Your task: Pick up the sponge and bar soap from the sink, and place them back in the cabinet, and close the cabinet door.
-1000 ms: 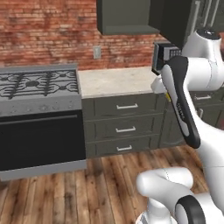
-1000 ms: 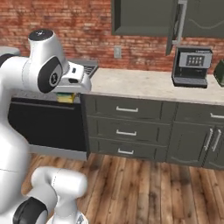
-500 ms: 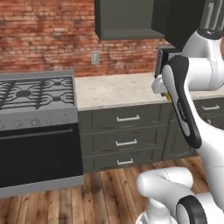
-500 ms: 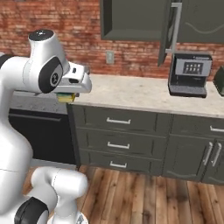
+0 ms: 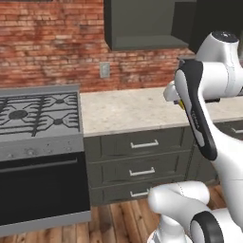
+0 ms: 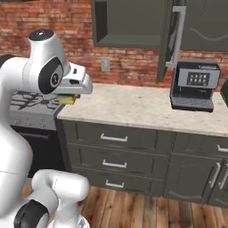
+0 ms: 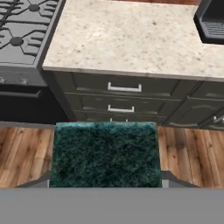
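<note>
1. Here the gripper (image 6: 67, 99) is clamped on the sponge (image 7: 104, 154), held in the air in front of the counter's (image 6: 133, 107) left end, above the top drawer (image 6: 113, 138) and just beside the stove (image 5: 38, 111).
2. In the hand view the sponge's dark green face lies across the lower middle, with a finger tip (image 7: 173, 178) pressed against each short side; below it are the wooden floor (image 7: 192, 153) and the drawer fronts.
3. In the right base view the sponge's yellow body (image 6: 67, 99) peeks out beneath the white hand; in the left base view a sliver of yellow (image 5: 181, 104) shows beside the forearm.
4. The cabinet (image 6: 129, 24) hangs on the brick wall above the counter, its inside open to view.
5. The cabinet door (image 6: 168, 40) stands swung out at the cabinet's right side, its long silver handle vertical.
6. A coffee machine (image 6: 193, 85) sits toward the counter's right end, under that door.
</note>
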